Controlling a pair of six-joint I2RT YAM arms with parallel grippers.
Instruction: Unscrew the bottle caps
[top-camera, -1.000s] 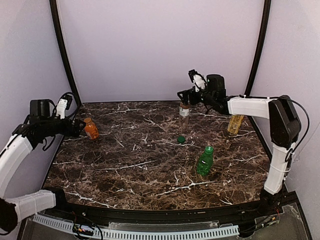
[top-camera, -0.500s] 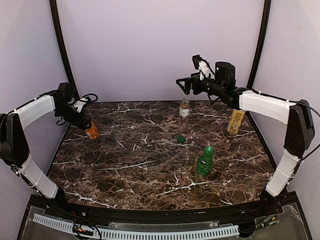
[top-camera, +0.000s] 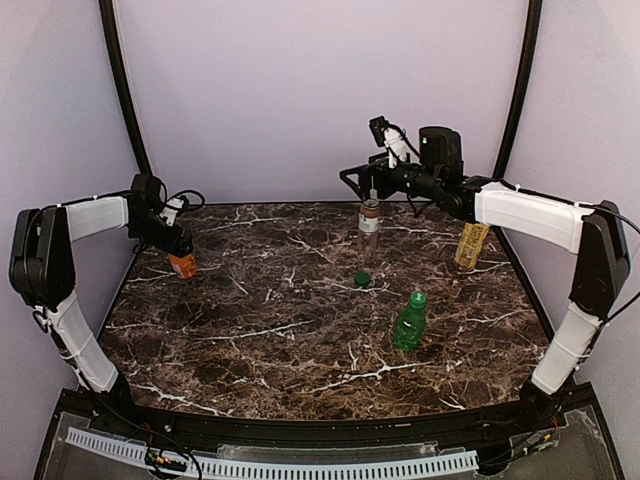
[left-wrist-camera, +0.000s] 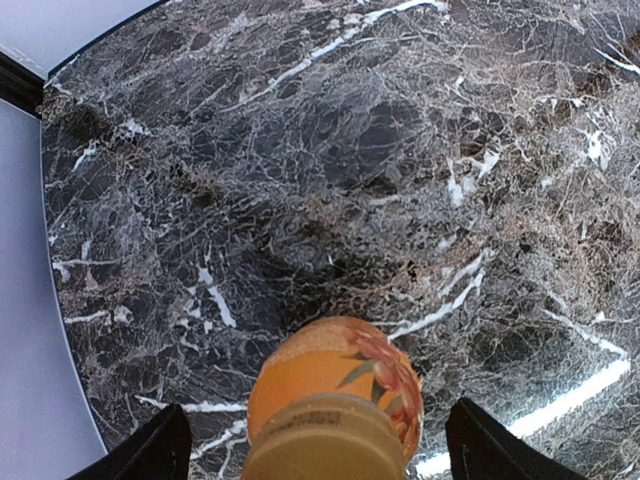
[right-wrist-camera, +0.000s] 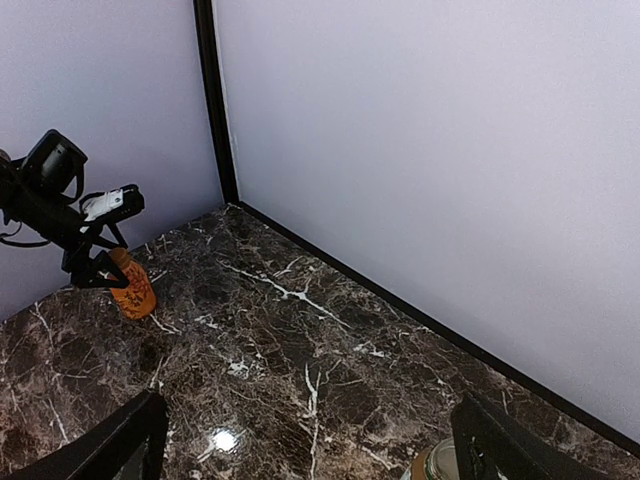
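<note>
Step in hand, best I can judge: getting the tan-gold cap (left-wrist-camera: 322, 445) off the orange bottle (left-wrist-camera: 335, 375) at the far left of the surface (top-camera: 280, 330). The left end effector (top-camera: 176, 243) hangs right over it. Its fingers (left-wrist-camera: 150, 450) are spread wide either side of the cap with a gap on each side, so nothing is gripped.

To do this well I'd keep the cap centred, drop until the pads sit on the cap's side rather than the bottle's shoulder, then squeeze before twisting. Nothing braces that bottle, so it may just spin.

The right end effector (top-camera: 358, 181) is wide and empty above the clear bottle (top-camera: 369, 228), well apart from all this. A dark green cap (top-camera: 362, 279) lies loose in front of that bottle. The bright green cap (top-camera: 418, 298) sits on the green bottle (top-camera: 408, 328). The yellow bottle (top-camera: 470, 247) has its top hidden, can't tell.
</note>
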